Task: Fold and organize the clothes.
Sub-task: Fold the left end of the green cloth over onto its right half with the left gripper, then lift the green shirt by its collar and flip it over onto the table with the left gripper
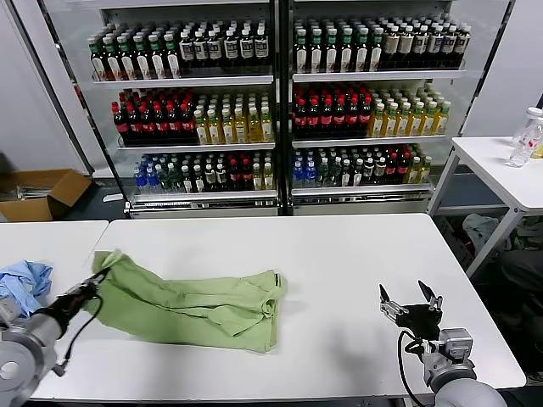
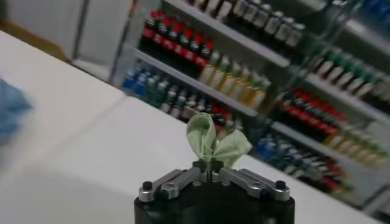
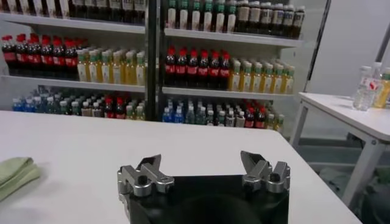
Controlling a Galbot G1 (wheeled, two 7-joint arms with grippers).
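Nearest us, our left gripper (image 1: 92,287) is raised over the near left of the white surface (image 1: 339,254), its jaws pressed together on a corner of the pale green shirt (image 1: 199,301); in the left wrist view a small tuft of that cloth (image 2: 213,143) stands up out of the closed jaws. Our right gripper (image 1: 410,303) hovers over the near right part of the surface with its jaws spread and nothing between them. The relation that matters for the coming move: the shirt lies well apart from the right gripper, off toward the robot's left, while the left gripper already touches it, so we judge the left arm far the nearer. The shirt is rumpled and partly doubled over, its long axis running left to right across the surface, from the pinched corner to a bunched end near the middle, which points toward the right gripper. To the left, on a neighbouring surface, lies a blue cloth (image 1: 24,281). Farther back stand shelves of bottles (image 1: 280,93), and a side table (image 1: 501,170) at the far right
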